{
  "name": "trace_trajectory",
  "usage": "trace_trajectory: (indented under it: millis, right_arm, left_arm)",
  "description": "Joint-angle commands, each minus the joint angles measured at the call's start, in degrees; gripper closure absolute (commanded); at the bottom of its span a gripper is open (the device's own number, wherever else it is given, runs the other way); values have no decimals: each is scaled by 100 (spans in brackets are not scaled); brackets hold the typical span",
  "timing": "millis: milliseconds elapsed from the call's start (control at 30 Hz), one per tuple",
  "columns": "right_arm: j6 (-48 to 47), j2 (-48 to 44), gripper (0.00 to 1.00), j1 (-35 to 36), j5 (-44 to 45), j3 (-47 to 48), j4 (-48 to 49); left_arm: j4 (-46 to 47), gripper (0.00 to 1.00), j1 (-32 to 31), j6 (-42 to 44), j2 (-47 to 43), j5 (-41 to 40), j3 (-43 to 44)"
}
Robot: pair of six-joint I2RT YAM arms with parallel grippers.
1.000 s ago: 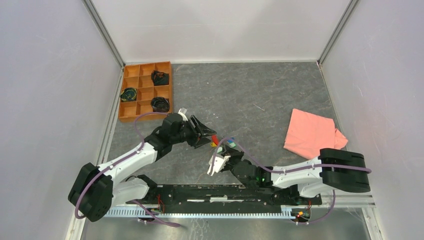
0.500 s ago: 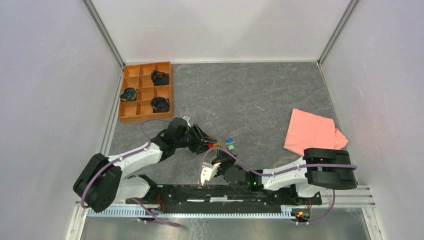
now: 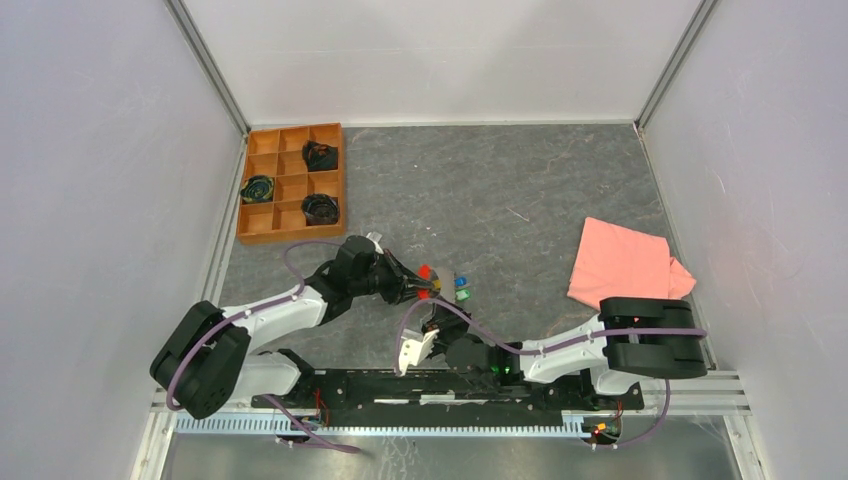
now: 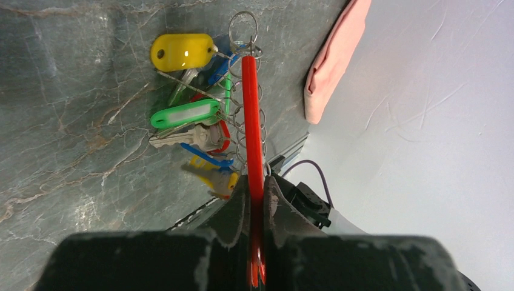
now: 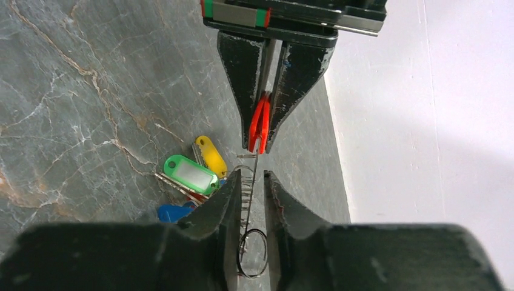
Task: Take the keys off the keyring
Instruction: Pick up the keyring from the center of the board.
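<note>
Stretching the keyring [image 4: 251, 121] between the two arms looks like the step in hand. The left gripper [image 4: 254, 182] is clamped on its red end. The right gripper [image 5: 251, 177] stands narrow, with the metal ring [image 5: 251, 251] lodged between its fingers and apparently pinched. The keys [image 4: 185, 115], with yellow, green and blue tags, bunch beside the ring, on or just over the table [image 4: 73, 91]; none looks freed yet. Next, I judge, one gripper must let go, single out a key and work it round the ring's split while the other holds firm.
</note>
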Motion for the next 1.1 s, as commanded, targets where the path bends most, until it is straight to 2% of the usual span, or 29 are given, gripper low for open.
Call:
trace_trajectory:
  millis: [0, 100, 367, 500, 667, 833, 1067]
  right_arm:
    - [460, -338, 64, -10, 204, 174, 118]
    - [947, -771, 41, -23, 96, 39, -233]
    - [1913, -1863, 4, -48, -163, -101, -1207]
    - [2550, -2347, 2, -372, -505, 67, -1993]
    - [3190, -2880, 2, -912, -1288, 217, -2461]
    - [3690, -3458, 2, -1685, -2336, 54, -2376]
    - [3727, -4066, 2, -2186, -2927, -318, -1979]
  left_arm:
    - [262, 98, -8, 418, -31, 85, -1]
    - [184, 98, 0, 799, -102, 61, 136]
    - [-6, 98, 203, 1535, -434, -48, 446]
    - [-92, 98, 367, 2019, -531, 171, 654]
    - [-86, 98, 593, 2659, -703, 514, 821]
    - [-636, 98, 682, 3728, -803, 930, 1381]
    - [-1936, 98, 691, 5157, -771, 1383, 2332]
